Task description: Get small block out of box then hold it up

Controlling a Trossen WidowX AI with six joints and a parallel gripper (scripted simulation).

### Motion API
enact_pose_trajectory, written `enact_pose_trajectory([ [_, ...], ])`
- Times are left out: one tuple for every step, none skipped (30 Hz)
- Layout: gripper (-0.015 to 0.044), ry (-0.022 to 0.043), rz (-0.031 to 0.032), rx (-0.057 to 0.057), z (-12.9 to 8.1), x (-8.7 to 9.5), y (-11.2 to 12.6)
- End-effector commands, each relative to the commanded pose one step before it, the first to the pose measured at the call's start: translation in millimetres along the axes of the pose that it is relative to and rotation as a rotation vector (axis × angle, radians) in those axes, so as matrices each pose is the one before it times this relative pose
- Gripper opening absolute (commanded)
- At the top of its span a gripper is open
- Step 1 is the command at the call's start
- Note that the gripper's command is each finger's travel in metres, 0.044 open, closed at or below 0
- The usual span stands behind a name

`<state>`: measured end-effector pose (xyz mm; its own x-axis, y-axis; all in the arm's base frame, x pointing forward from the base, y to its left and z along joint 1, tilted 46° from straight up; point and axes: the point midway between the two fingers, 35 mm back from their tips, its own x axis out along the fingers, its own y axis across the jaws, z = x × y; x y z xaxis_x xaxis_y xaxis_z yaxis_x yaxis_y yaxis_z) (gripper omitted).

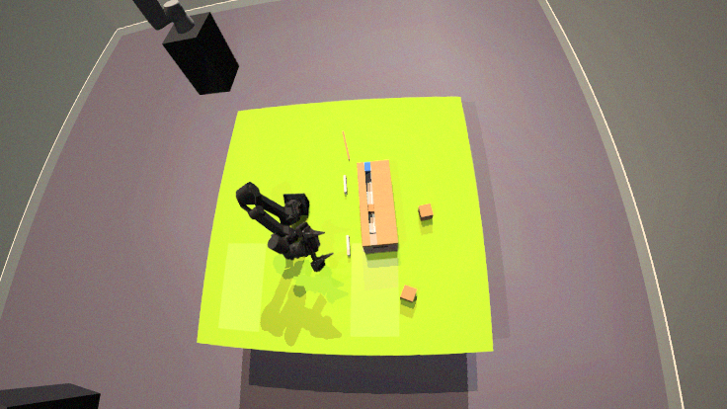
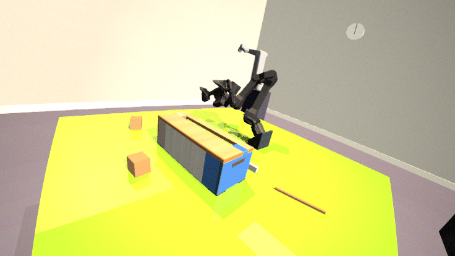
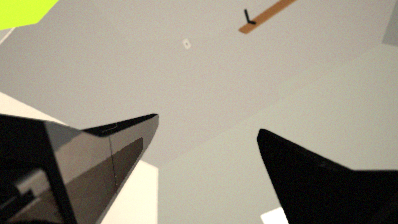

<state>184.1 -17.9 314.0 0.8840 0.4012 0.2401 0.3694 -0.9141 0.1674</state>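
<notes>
1. The box [image 1: 378,205] is long and thin. In the top view its long side runs from far to near, and it sits flat on the green table [image 1: 284,137].
2. One end of the box is blue [image 2: 226,173]. In the top view the blue end is the far end. In the exterior view it is the near end, and it has a small dark slot in it.
3. There is a long slot along the top of the box. Through it, in the top view, a small orange bit [image 1: 370,207] shows about halfway along. I cannot tell for sure if that is the block.
4. The arm [image 1: 272,213] is bent up high, left of the box in the top view. It is not touching the box.
5. The gripper [image 1: 319,246] is up in the air. In the wrist view it points at the walls, not down at the table.
6. The jaws are spread wide, with nothing between them.
7. Count: one box, one arm, two orange cubes [image 1: 425,210] [image 1: 408,292] on the table right of the box, one thin brown stick [image 1: 345,145] and two small white strips [image 1: 345,184] [image 1: 348,245] left of it.
</notes>
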Motion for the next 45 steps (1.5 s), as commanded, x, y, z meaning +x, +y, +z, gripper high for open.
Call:
enact_pose_trajectory([
  [0.0400,0.00155,0.00053,0.0098,-0.44,0.34,0.56],
  [0.0400,0.00459,0.00158,0.0293,-1.32,1.02,1.67],
  [0.0400,0.00745,0.00258,0.0489,-2.19,1.74,2.73],
  [0.0400,0.00866,0.00306,0.0591,-2.67,2.16,3.19],
  [0.0400,0.00830,0.00302,0.0591,-2.70,2.24,3.05],
  [0.0400,0.00794,0.00303,0.0591,-2.72,2.31,2.92],
  [0.0400,0.00760,0.00306,0.0591,-2.73,2.38,2.80],
  [0.0400,0.00727,0.00313,0.0590,-2.74,2.45,2.67],
  [0.0400,0.00695,0.00322,0.0590,-2.74,2.51,2.55],
  [0.0400,0.00666,0.00335,0.0589,-2.73,2.58,2.43],
  [0.0400,0.00804,0.00446,0.0745,-3.41,3.35,2.94],
  [0.0400,0.01100,0.00704,0.1080,-4.83,5.02,4.04],
  [0.0400,0.01340,0.01039,0.1407,-6.09,6.84,4.88],
  [0.0400,0.01378,0.01313,0.1524,-6.34,7.78,4.77],
  [0.0400,0.01350,0.01527,0.1514,-6.00,8.10,4.26],
  [0.0400,0.01381,0.01749,0.1500,-5.60,8.36,3.86],
  [0.0400,0.01475,0.01971,0.1483,-5.18,8.57,3.57],
  [0.0400,0.01631,0.02179,0.1465,-4.75,8.74,3.40],
  [0.0400,0.01845,0.02361,0.1444,-4.35,8.86,3.33],
  [0.0400,0.02112,0.02507,0.1421,-3.99,8.93,3.37],
  [0.0400,0.02479,0.02664,0.1420,-3.80,9.06,3.63],
  [0.0400,0.01406,0.01380,0.0715,-1.89,4.64,1.83],
  [0.0400,0.01511,0.01387,0.0710,-1.84,4.65,1.90],
  [0.0400,0.01605,0.01372,0.0698,-1.79,4.60,1.95],
  [0.0400,0.01717,0.01361,0.0693,-1.78,4.59,2.03],
  [0.0400,0.01824,0.01334,0.0685,-1.76,4.56,2.10],
  [0.0400,0.01936,0.01300,0.0677,-1.77,4.52,2.18],
  [0.0400,0.02043,0.01253,0.0669,-1.78,4.48,2.25],
  [0.0400,0.02142,0.01192,0.0657,-1.80,4.41,2.32],
  [0.0400,0.02241,0.01122,0.0647,-1.83,4.34,2.39],
  [0.0400,0.02339,0.01044,0.0636,-1.91,4.26,2.45],
  [0.0400,0.02443,0.00960,0.0628,-1.99,4.20,2.52],
  [0.0400,0.02536,0.00864,0.0619,-2.08,4.12,2.57],
  [0.0400,0.02610,0.00754,0.0606,-2.16,4.02,2.61],
  [0.0400,0.02699,0.00642,0.0598,-2.26,3.95,2.65],
  [0.0400,0.02784,0.00522,0.0591,-2.38,3.87,2.69],
  [0.0400,0.02834,0.00388,0.0578,-2.47,3.76,2.70],
  [0.0400,0.02902,0.00251,0.0571,-2.60,3.67,2.72],
  [0.0400,0.02938,0.00105,0.0559,-2.71,3.56,2.70],
  [0.0400,0.02986,-0.00046,0.0551,-2.86,3.46,2.69],
  [0.0400,0.03014,-0.00203,0.0541,-3.01,3.35,2.65],
  [0.0400,0.03048,-0.00366,0.0533,-3.19,3.25,2.59],
  [0.0400,0.03058,-0.00534,0.0524,-3.34,3.14,2.53],
  [0.0400,0.03038,-0.00701,0.0512,-3.47,3.01,2.43],
  [0.0400,0.03021,-0.00872,0.0502,-3.61,2.89,2.33],
])
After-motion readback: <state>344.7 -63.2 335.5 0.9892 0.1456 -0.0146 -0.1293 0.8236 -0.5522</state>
